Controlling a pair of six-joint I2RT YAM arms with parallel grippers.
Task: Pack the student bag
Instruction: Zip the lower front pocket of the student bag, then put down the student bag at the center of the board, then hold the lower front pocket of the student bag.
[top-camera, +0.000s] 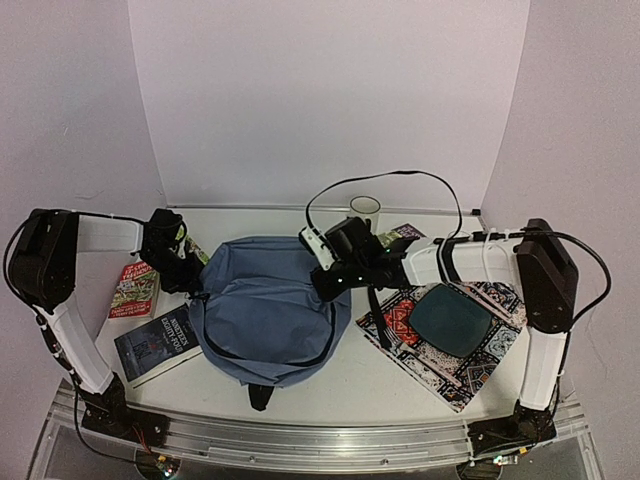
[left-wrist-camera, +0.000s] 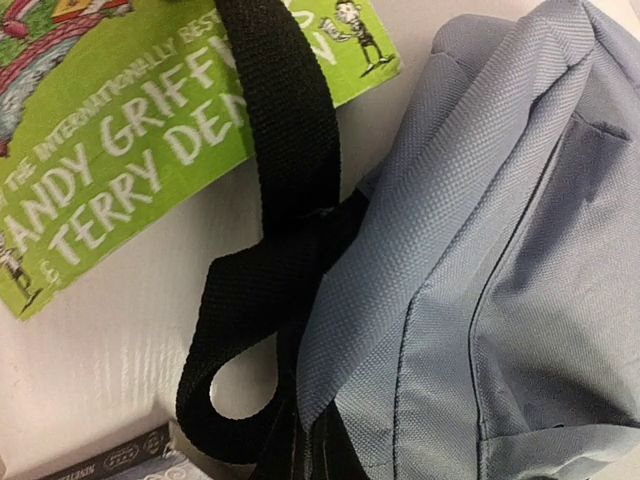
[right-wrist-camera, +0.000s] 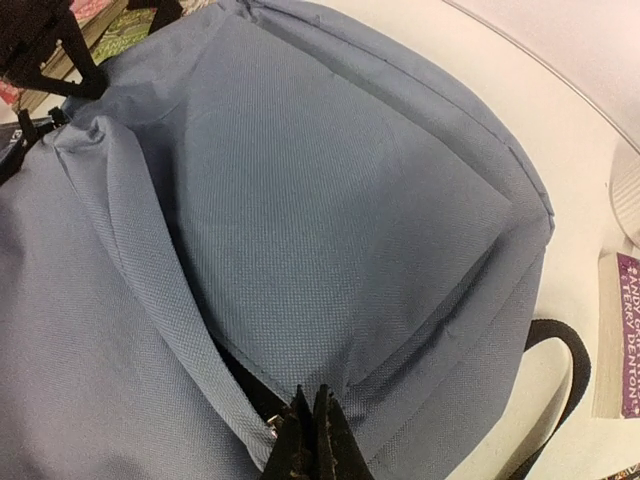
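Note:
The student bag (top-camera: 265, 305), slate-blue fabric with dark zipper lines, lies flat in the middle of the table. My left gripper (top-camera: 190, 283) is at its left edge. In the left wrist view a raised fold of the bag (left-wrist-camera: 430, 260) runs down into the dark spot where my jaws sit, beside a black strap (left-wrist-camera: 270, 250); the fingertips show, closed on the fold. My right gripper (top-camera: 322, 285) is at the bag's right edge. Its fingertips (right-wrist-camera: 300, 425) are pressed together on the fabric seam (right-wrist-camera: 330, 250), next to a small metal zipper pull (right-wrist-camera: 270, 432), and creases run toward them.
A green book (top-camera: 133, 290) (left-wrist-camera: 150, 140) and a dark book (top-camera: 160, 343) lie left of the bag. On the right, a patterned cloth mat (top-camera: 480, 375) carries a dark teal square thing (top-camera: 450, 320). A white cup (top-camera: 365, 205) and another book (top-camera: 400, 235) (right-wrist-camera: 620, 330) are behind.

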